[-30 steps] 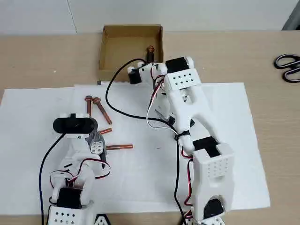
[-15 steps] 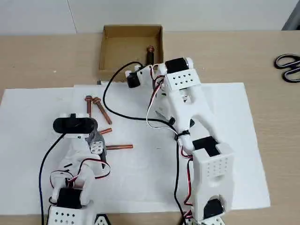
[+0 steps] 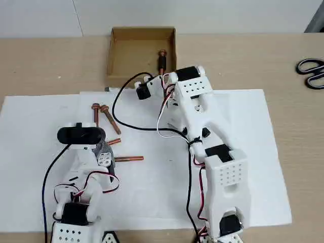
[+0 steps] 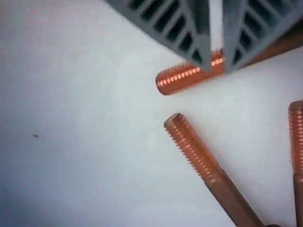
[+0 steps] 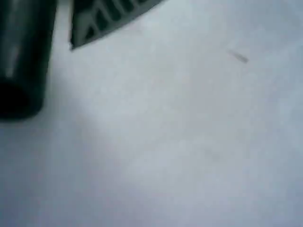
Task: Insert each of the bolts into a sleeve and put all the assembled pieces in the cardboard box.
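The cardboard box (image 3: 132,50) stands at the table's far edge. A copper bolt in a dark sleeve (image 3: 162,62) lies along its right inner wall, and my right gripper (image 3: 163,76) is over the white paper, in front of the box. The right wrist view has another dark sleeve close up, its open end showing. My left gripper (image 4: 216,60) sits low on the paper, its fingers (image 4: 189,33) a thin slit apart, right over a threaded bolt (image 4: 182,78). Two more bolts (image 3: 95,113) (image 3: 110,119) lie side by side farther out on the paper.
A white paper sheet (image 3: 253,131) covers the work area. Another copper bolt shank (image 3: 129,159) lies right of the left gripper (image 3: 104,152). Scissors (image 3: 311,72) lie on the bare table at the far right. Black cables (image 3: 121,114) loop over the paper between the arms.
The right arm's wrist has drawn back a little from the box. The bolt-and-sleeve piece has stayed in place. The left arm has not moved.
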Controlling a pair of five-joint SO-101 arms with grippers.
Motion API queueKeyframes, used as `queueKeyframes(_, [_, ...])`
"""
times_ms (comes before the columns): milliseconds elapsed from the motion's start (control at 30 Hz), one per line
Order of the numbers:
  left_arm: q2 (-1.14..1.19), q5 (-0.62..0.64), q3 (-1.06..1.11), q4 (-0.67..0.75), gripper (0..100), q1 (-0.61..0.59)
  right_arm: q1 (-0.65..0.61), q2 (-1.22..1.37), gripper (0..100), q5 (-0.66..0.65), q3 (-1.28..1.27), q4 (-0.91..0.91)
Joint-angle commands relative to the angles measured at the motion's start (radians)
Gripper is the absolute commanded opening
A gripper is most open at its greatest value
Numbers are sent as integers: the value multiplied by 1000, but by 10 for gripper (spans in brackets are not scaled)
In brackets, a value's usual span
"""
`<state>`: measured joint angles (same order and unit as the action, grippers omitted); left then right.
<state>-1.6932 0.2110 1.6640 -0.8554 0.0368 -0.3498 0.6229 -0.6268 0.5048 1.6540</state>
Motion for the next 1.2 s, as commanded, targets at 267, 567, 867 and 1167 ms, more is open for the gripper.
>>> queueKeyframes(267, [-9, -3, -5, 28, 6, 5, -4, 97, 76, -11, 6, -47])
queueKeyframes(567, [-9, -3, -5, 28, 6, 5, -4, 131, 31, -12, 9, -47])
queueKeyframes(867, [-9, -3, -5, 28, 6, 5, -82, 38, 14, 20, 114, 68])
queueKeyframes(1167, [-9, -3, -5, 31, 6, 5, -74, -214, 3, 157, 126, 74])
